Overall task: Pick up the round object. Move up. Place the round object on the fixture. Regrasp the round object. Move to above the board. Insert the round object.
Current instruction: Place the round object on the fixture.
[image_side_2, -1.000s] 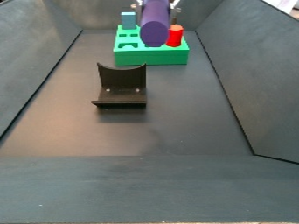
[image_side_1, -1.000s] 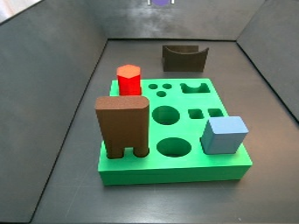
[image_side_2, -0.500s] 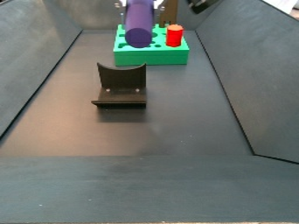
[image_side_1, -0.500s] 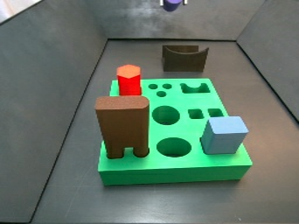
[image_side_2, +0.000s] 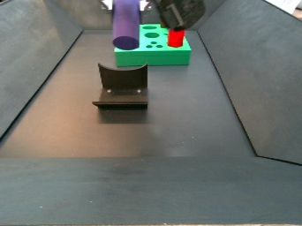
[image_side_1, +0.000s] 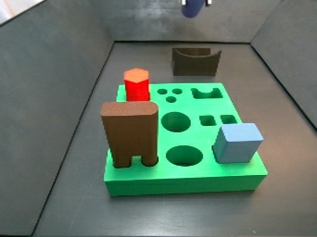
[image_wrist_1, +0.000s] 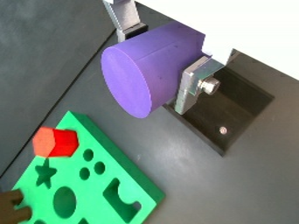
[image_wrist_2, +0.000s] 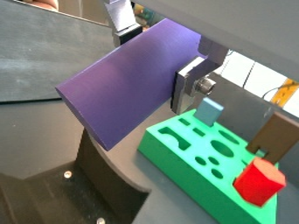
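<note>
My gripper [image_wrist_1: 158,57] is shut on the round object [image_wrist_1: 149,68], a smooth purple cylinder peg, and holds it high in the air. One silver finger [image_wrist_1: 193,80] presses its side; this also shows in a wrist view [image_wrist_2: 191,85]. In a side view the peg [image_side_2: 124,24] hangs nearly upright beyond the fixture [image_side_2: 120,86], a dark brown notched block on the floor. Only the peg's tip [image_side_1: 192,8] shows in a side view, above the fixture [image_side_1: 196,61]. The green board [image_side_1: 186,180] lies with its round holes open.
On the board stand a red hexagonal peg [image_side_1: 136,83], a taller light-brown arch block [image_side_1: 129,132] and a light blue cube [image_side_1: 238,142]. Sloping dark walls [image_side_2: 35,79] close in the floor on both sides.
The gripper has carried the purple peg sideways, away from over the board and toward the fixture's side. The peg has turned more upright. Nothing on the board has moved.
</note>
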Robot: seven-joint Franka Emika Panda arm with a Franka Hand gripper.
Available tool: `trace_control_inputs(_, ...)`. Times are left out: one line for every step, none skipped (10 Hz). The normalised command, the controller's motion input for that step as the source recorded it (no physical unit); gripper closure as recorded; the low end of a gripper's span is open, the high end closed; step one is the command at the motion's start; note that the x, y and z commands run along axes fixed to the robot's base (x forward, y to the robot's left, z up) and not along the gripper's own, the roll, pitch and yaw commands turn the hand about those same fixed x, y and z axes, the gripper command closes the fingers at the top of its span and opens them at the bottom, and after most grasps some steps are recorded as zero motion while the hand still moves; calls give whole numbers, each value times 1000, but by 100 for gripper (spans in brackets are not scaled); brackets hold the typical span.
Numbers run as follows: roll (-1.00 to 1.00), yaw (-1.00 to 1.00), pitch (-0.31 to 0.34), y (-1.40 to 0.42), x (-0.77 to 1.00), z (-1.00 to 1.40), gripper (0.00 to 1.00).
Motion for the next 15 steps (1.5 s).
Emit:
trace_control_inputs(-155,-107,58,30,188,-7,100)
trace_control_inputs(-1000,-118,205,133,125,-1000,100)
trace_control_inputs(-1000,-144,180,142,125,-1000,100)
trace_control_inputs(-941,-176,184,140,142,-1000,100)
trace_control_inputs(-785,-190,164,138,153,-1000,100)
trace_control_inputs(-623,-200,123,140,158,-1000,100)
trace_control_inputs(-455,-206,82,143,162,-1000,100)
trace_control_inputs(-264,-198,36,138,175,-1000,100)
trace_control_inputs(-199,-182,5,138,184,-1000,100)
trace_control_inputs(-182,-168,-14,126,166,-871,100)
trace_control_inputs(-169,-132,-46,85,116,-542,100)
trace_control_inputs(-152,-109,-54,69,99,-361,100)
trace_control_inputs(-124,-84,-56,69,69,-270,100)
trace_control_inputs(-124,-58,-62,60,70,-226,100)
trace_control_inputs(-118,-42,-59,53,74,-197,100)
